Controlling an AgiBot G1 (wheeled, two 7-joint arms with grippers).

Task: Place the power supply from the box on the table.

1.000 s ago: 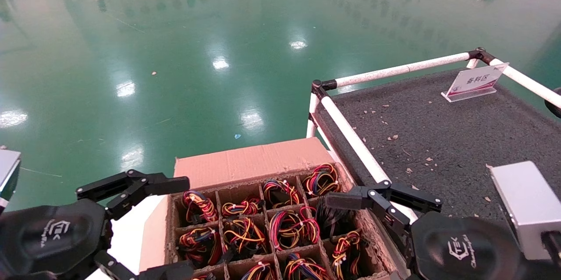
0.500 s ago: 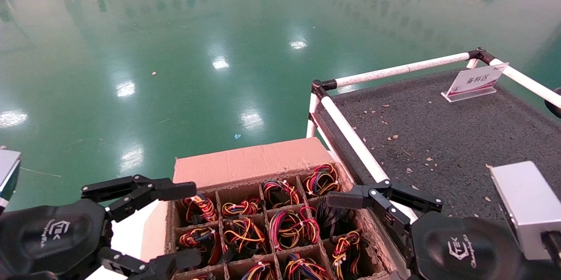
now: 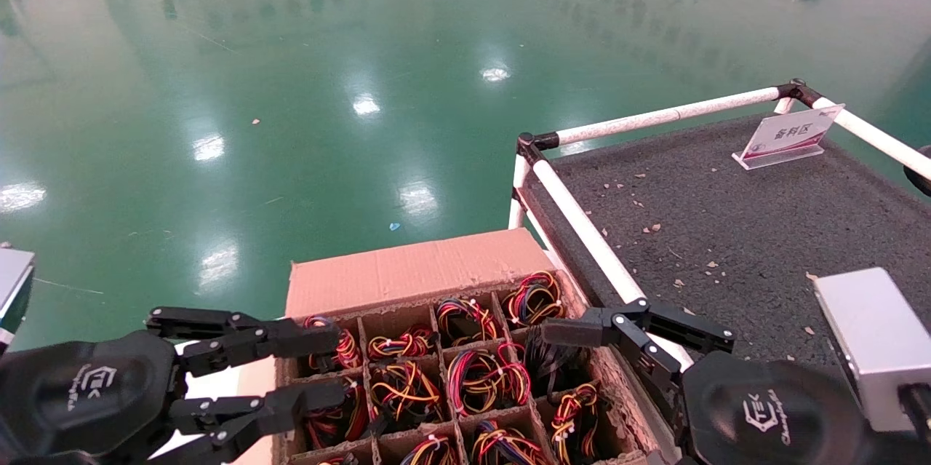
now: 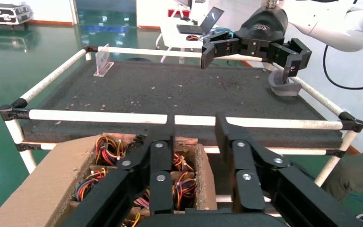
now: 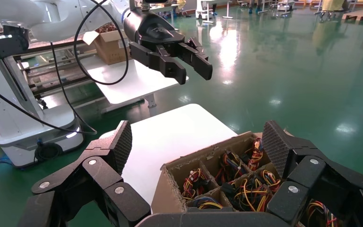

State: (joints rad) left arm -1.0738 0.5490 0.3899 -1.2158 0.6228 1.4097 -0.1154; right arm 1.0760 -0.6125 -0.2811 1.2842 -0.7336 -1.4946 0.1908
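Note:
The box [image 3: 414, 268] is a brown carton with a grid of cells, standing left of the table [image 3: 727, 232]. Most cells hold red-yellow wire bundles. One cell by the table-side wall holds black cables [image 3: 549, 367], which belong to the power supply; its metal body is hidden. My left gripper [image 3: 327, 367] is closing over the box's left cells. In the left wrist view [image 4: 196, 123] a cardboard wall [image 4: 203, 175] shows between its fingers. My right gripper [image 3: 574, 348] stays wide open above the box's table-side edge, and in its own view [image 5: 198, 139] it holds nothing.
White pipe rails [image 3: 582, 232] edge the table next to the box. A clear sign stand [image 3: 789, 134] sits at the table's far end. A white surface [image 5: 170, 137] lies under the box on its left. Green floor lies beyond.
My left gripper has stayed at the box's left edge, and its fingers have drawn closer together. The right arm has not moved.

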